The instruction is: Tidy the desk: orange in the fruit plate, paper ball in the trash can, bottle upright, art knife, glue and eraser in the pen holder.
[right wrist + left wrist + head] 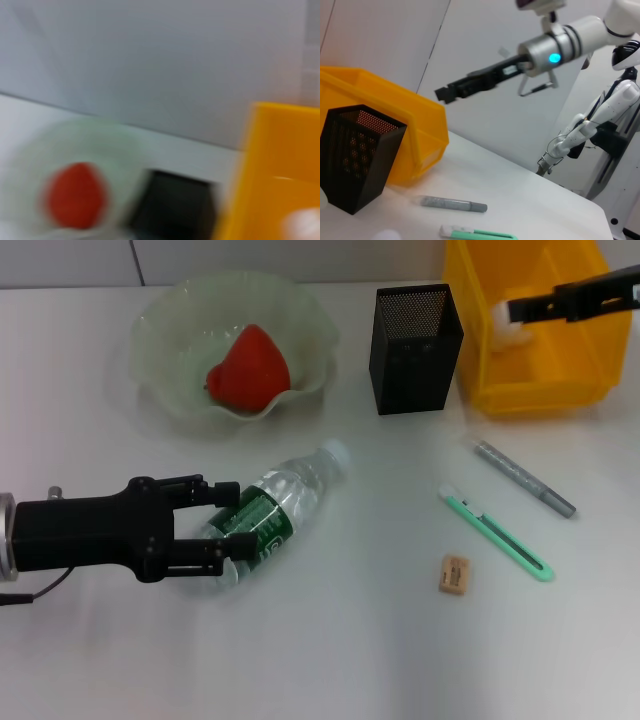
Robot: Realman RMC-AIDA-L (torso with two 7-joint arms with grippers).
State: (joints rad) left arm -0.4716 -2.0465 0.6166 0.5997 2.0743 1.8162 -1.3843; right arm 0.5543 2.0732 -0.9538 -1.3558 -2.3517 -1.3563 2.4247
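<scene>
The bottle (285, 505) lies on its side on the desk, cap toward the pen holder (415, 340). My left gripper (238, 520) is open over the bottle's lower half, one finger on each side. The reddish orange (250, 370) sits in the pale green fruit plate (165, 330). My right gripper (515, 310) hovers over the yellow trash can (540, 380), and the white paper ball (503, 328) lies inside it just below the tip. The grey glue (525, 478), green art knife (495, 533) and tan eraser (453, 573) lie on the desk to the right.
The pen holder is a black mesh box between plate and trash can (415, 125). The left wrist view shows the pen holder (357, 150), glue (452, 204) and art knife (477, 233), with the right gripper (444, 93) above.
</scene>
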